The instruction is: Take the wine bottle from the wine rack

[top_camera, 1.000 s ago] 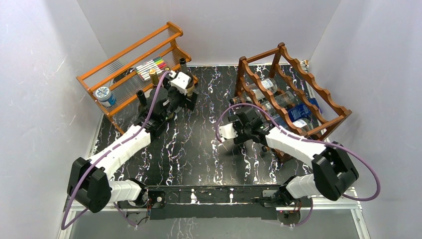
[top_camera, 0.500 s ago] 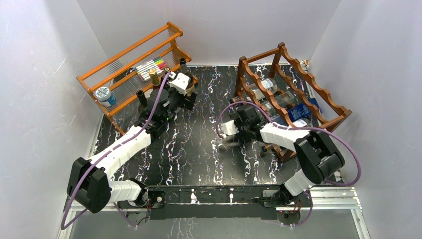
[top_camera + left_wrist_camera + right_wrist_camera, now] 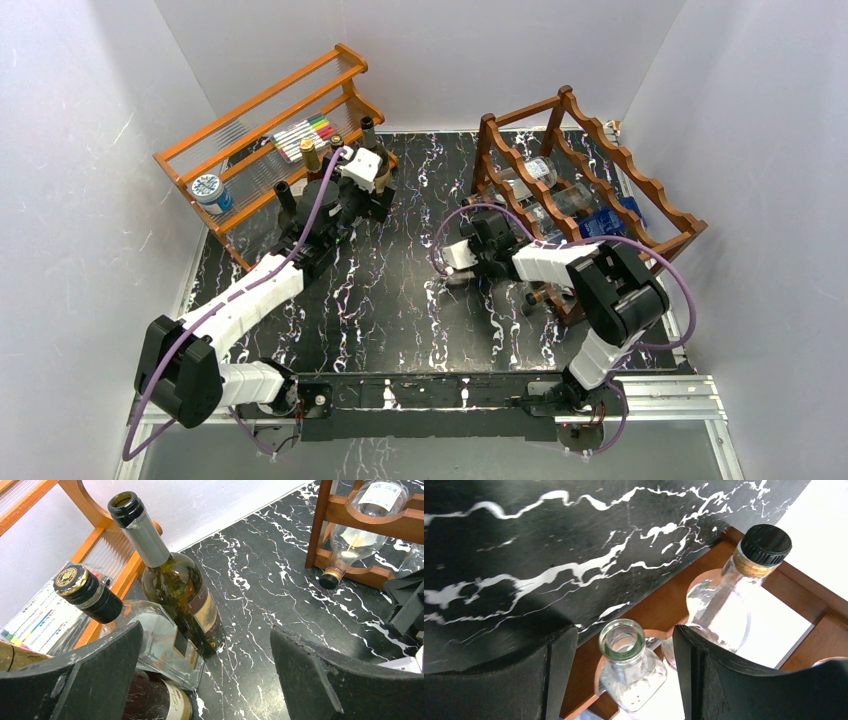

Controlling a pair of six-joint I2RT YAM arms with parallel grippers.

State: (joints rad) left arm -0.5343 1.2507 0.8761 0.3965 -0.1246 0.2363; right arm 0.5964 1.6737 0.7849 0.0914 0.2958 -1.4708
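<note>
Left arm (image 3: 245, 295) stretched toward far left, left gripper (image 3: 207, 635) spread wide. Right arm (image 3: 545, 262) bent sharply, forearm pointing left; right gripper (image 3: 621, 632) also spread.

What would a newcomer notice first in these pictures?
The dark wine rack stands far right, clear bottles lying in it. The right gripper is open, facing an uncapped bottle there. On the left, the left gripper hangs open over standing bottles by the orange rack.

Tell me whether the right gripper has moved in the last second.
Yes, slightly. In the top view the right gripper has edged up the picture, closer to the back left post of the wine rack.
</note>
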